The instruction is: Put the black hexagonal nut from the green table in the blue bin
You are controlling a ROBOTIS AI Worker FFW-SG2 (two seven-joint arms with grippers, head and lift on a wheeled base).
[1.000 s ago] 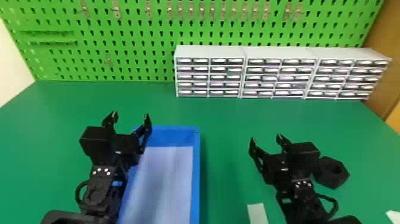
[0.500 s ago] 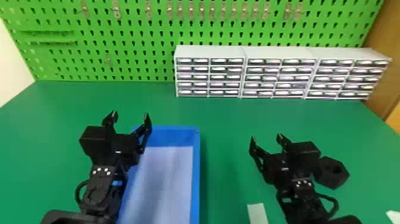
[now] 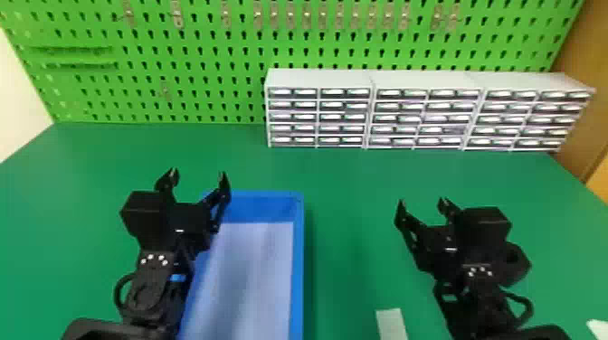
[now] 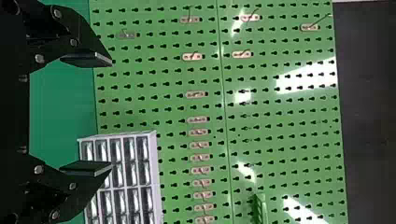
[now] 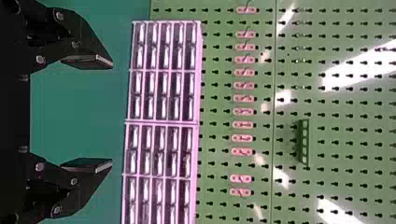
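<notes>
Left tool and right tool hang spread and empty, likely ready to grip. Partly behind the latter, the black hexagonal nut lies toward the counter's right edge.

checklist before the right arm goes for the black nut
1. Right gripper open, holding nothing: ok
2. Black hexagonal nut on green table: ok, partly hidden behind the right gripper
3. Right fingertips around nut: not ok, they are to its left and higher up
4. Gap between nut and right gripper: cannot tell
5. Left gripper out of the blue bin's way: not ok, it overlaps the left side in the head view
</notes>
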